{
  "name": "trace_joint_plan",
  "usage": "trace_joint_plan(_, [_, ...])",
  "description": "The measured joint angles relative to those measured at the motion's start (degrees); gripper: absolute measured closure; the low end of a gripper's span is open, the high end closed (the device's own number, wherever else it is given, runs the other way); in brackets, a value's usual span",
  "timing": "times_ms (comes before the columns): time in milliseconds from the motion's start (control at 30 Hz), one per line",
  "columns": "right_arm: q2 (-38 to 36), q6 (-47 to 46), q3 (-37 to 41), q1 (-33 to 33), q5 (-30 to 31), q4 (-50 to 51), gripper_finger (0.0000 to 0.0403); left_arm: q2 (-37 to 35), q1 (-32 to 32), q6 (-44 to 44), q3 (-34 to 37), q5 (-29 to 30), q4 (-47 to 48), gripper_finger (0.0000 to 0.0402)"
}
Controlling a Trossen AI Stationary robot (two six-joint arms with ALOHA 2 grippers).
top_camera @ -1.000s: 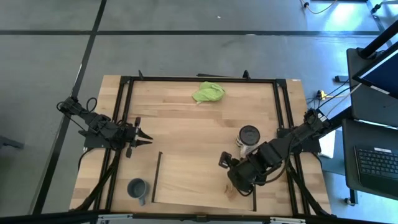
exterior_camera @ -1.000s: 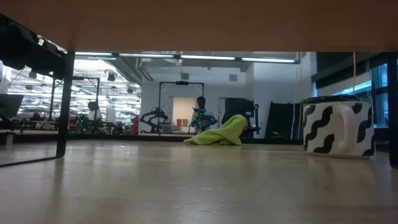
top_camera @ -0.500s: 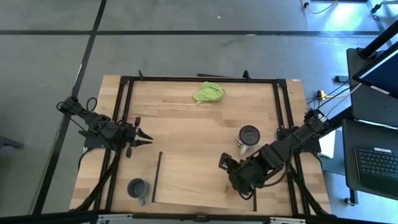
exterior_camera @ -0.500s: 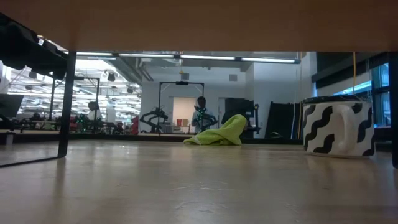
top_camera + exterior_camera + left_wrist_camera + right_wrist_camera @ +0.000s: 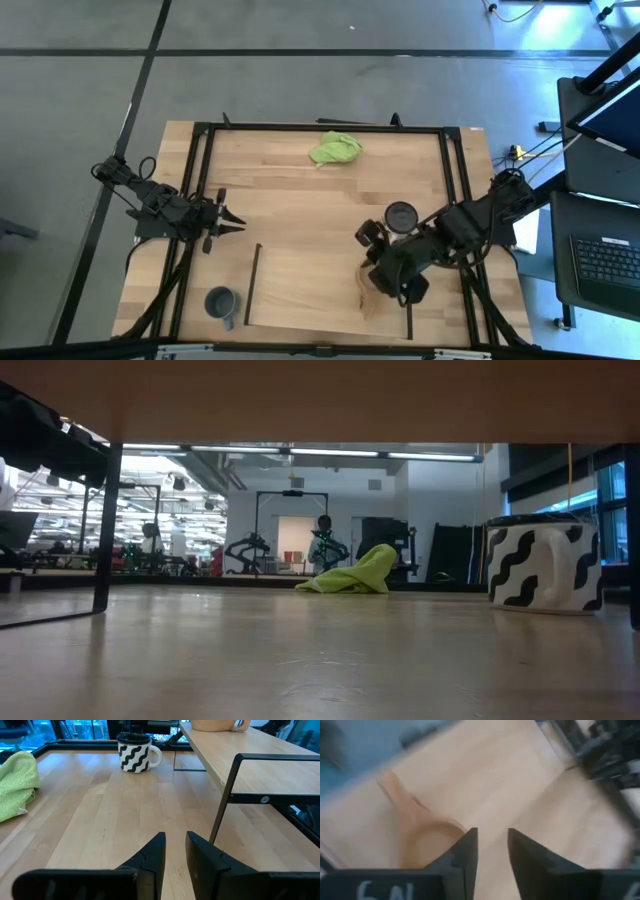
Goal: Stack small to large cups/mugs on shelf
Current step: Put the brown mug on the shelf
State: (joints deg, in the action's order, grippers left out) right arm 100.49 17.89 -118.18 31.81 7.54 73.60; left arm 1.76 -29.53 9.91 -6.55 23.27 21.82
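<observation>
Light-wood shelf [image 5: 300, 290], lime cloth [image 5: 335, 149] on tabletop [image 5: 300, 180], both claws narrowly apart, empty.

Three cups, one tan wooden cup [image 5: 366, 300], one blue-grey mug [image 5: 220, 302], one white patterned mug [image 5: 401, 216], one shelf [image 5: 300, 290], one green cloth [image 5: 335, 149], two claws, left claw [image 5: 232, 215], right claw [image 5: 372, 272]

The shelf [image 5: 300, 285], a light-wood board with thin black bars on its short sides, lies at lower centre of the high view. The small tan wooden cup [image 5: 364, 298] sits on its right part, handle towards the bottom of the frame. The white mug with black wavy pattern [image 5: 401, 216] stands upright above the shelf's right end. The blue-grey mug [image 5: 220, 303] stands lower left, just beside the shelf's left bar.
</observation>
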Motion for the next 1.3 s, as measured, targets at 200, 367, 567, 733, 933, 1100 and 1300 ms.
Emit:
trace_joint_plan(200, [0.2, -24.3, 4.3, 0.1, -9.3, -9.4, 0.0385, 0.0, 0.0, 0.0, 0.0, 0.0, 0.0, 0.0332])
trace_joint_plan(367, [0.2, -36.7, 9.7, -1.6, -9.1, -19.6, 0.0394, 0.0, 0.0, 0.0, 0.0, 0.0, 0.0, 0.0332])
trace_joint_plan(567, [0.3, -40.8, 15.9, -6.7, 0.7, -19.6, 0.0398, 0.0, 0.0, 0.0, 0.0, 0.0, 0.0, 0.0332])
trace_joint_plan(733, [0.3, -42.2, 17.6, -12.9, 5.9, -13.3, 0.04, 0.0, 0.0, 0.0, 0.0, 0.0, 0.0, 0.0332])
trace_joint_plan(933, [0.3, -45.8, 18.3, -16.2, 1.3, -8.0, 0.0396, 0.0, 0.0, 0.0, 0.0, 0.0, 0.0, 0.0332])
trace_joint_plan(1100, [0.3, -48.2, 18.3, -15.6, -0.8, -5.4, 0.0394, 0.0, 0.0, 0.0, 0.0, 0.0, 0.0, 0.0332])
trace_joint_plan(1300, [0.3, -51.7, 18.3, -12.7, -1.3, -3.8, 0.0394, 0.0, 0.0, 0.0, 0.0, 0.0, 0.0, 0.0332])
